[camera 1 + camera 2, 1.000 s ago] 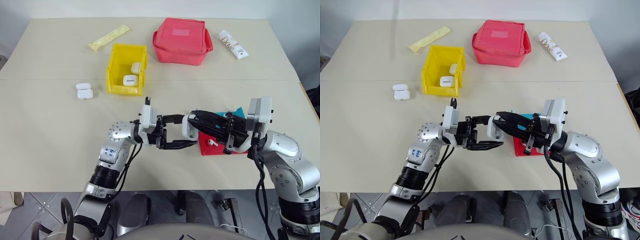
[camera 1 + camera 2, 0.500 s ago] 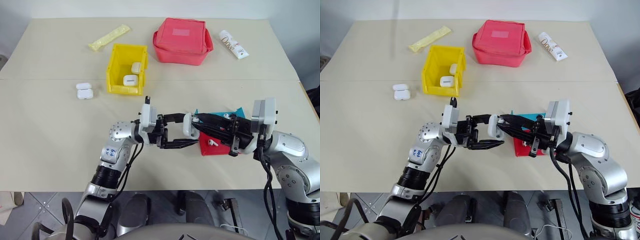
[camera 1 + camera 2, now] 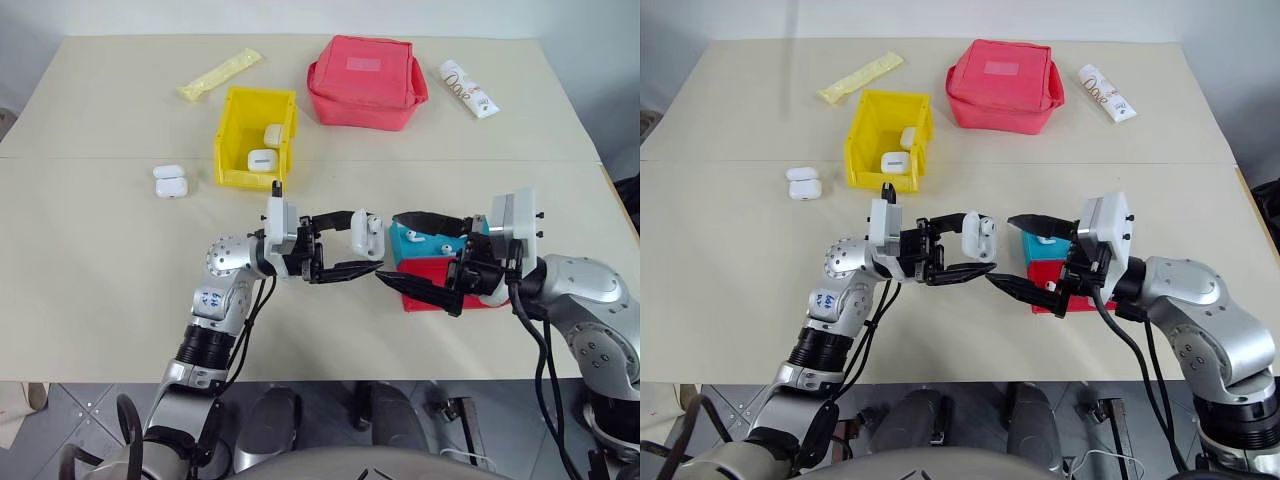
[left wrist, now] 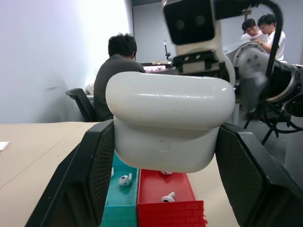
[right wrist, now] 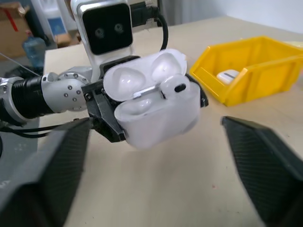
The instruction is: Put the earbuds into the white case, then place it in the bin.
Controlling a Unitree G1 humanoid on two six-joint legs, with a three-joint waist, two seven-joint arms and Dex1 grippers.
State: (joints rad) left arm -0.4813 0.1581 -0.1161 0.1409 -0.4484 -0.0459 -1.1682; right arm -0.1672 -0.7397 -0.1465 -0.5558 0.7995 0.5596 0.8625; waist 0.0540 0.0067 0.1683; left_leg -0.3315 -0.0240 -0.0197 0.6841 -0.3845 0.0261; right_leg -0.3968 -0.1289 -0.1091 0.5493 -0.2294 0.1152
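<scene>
Spread wide now after backing off the white case (image 3: 366, 234), the right gripper (image 3: 402, 252) faces it with fingers apart, while the left gripper (image 3: 352, 242) fingers clamp that case upright, lid open toward the right gripper, one earbud (image 5: 174, 86) seated, above the bench (image 3: 100, 260), teal tray (image 3: 408, 240) and red tray (image 3: 432, 272) just beyond, the yellow bin (image 3: 254, 137) farther back.

I'm seeing a beige table (image 3: 100, 280) with a seam across it, grey tiled floor (image 3: 30, 420) below its near edge. Left wrist view: pale wall (image 4: 42, 56), seated people (image 4: 116, 71), black chair (image 4: 85, 101).
</scene>
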